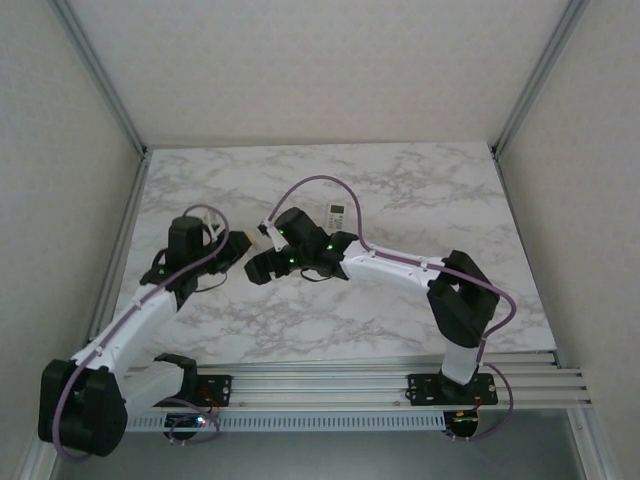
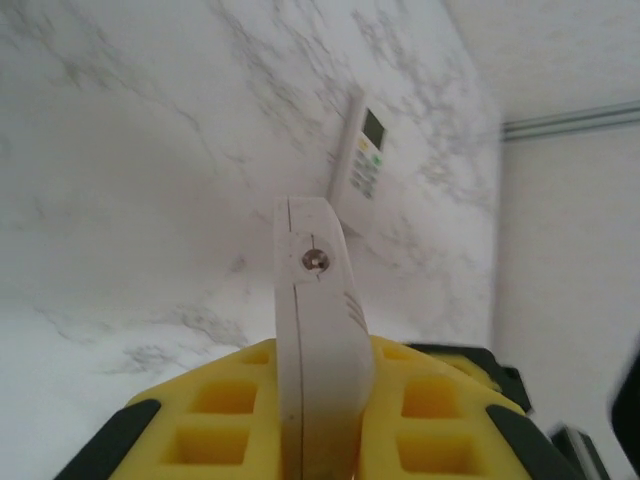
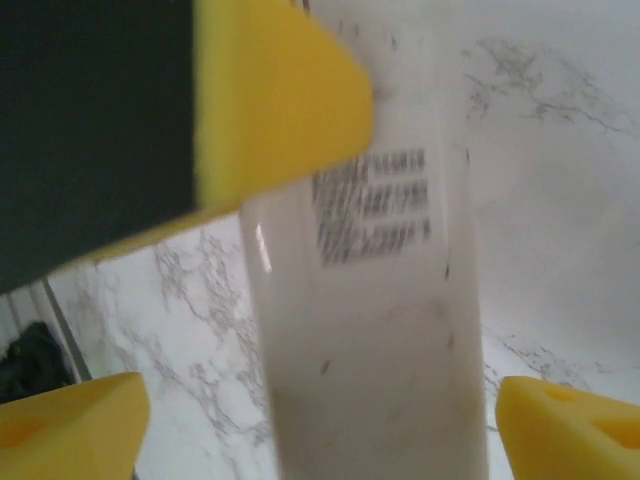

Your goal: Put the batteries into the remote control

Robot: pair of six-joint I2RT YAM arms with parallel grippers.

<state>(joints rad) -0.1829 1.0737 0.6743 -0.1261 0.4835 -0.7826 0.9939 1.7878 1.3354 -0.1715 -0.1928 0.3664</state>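
Left gripper is clamping one remote while the right gripper is standing wide open around it

The left wrist view is showing the held remote edge-on, a screw in its end, pinched between yellow pads; the right wrist view is showing its printed label, the right jaws spread to either side, apart from it. Two remotes are showing: the second remote is lying face-up on the marble bench, beyond both grippers
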